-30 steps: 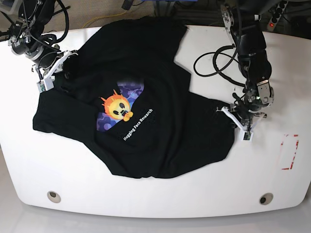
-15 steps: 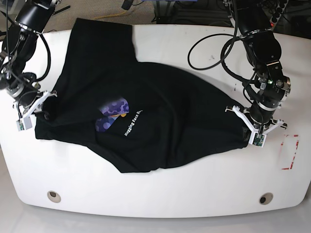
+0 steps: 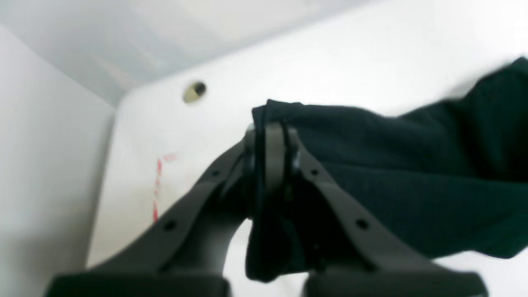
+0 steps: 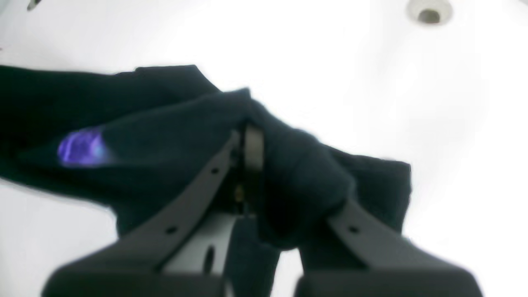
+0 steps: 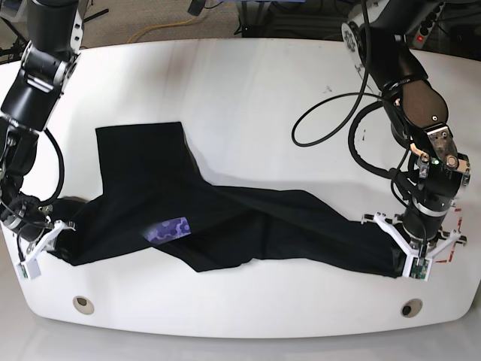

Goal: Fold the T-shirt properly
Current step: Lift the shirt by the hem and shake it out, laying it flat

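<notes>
The T-shirt [image 5: 225, 218] is black and lies stretched in a long band across the near half of the white table [image 5: 263, 90]. One flap reaches toward the back left. Only a purple patch of its print [image 5: 167, 229] shows. My left gripper [image 5: 406, 259] is at the shirt's right end, shut on a bunched edge of the cloth [image 3: 412, 165]; its tips [image 3: 270, 140] pinch the fabric. My right gripper [image 5: 41, 244] is at the shirt's left end. In the right wrist view the right gripper [image 4: 249, 144] is shut on a fold of the T-shirt [image 4: 165, 136], beside the purple print [image 4: 80, 148].
Two round holes [image 5: 83, 304] [image 5: 411, 307] sit near the table's front edge. A red tape rectangle [image 5: 451, 248] marks the table beside my left gripper. Black cables [image 5: 331, 113] loop over the back right of the table.
Both grippers have pulled toward the table's near edge and further apart, dragging the shirt with them. The cloth went from a broad spread to a narrow band, and the text has folded out of sight.
</notes>
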### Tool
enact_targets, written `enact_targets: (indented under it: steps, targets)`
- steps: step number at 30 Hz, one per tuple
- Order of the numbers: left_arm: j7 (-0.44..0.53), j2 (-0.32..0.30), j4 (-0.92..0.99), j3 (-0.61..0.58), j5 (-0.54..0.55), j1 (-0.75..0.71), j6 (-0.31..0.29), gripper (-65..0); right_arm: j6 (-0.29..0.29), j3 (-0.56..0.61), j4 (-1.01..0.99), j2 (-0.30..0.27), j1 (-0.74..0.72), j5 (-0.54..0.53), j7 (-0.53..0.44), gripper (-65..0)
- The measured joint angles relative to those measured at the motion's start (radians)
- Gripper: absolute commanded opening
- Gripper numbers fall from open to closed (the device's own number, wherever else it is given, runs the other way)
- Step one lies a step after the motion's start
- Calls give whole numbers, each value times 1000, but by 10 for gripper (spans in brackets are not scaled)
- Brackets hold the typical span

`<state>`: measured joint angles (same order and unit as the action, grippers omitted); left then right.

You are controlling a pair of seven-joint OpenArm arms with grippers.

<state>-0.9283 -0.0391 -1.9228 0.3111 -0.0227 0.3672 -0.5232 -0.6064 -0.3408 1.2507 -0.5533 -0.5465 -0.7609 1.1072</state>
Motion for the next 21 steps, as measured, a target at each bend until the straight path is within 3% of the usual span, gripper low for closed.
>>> enact_targets:
  steps: [9, 21]
  targets:
    - [-68, -8, -2, 3, -1, 214, 65, -650, 3, 147, -155, -29, -317, 5, -4, -650]
    - [-76, -126, 10, 6, 6, 459, 66, -649, -4, 344, -233, -55, -671, -18, -13, -650]
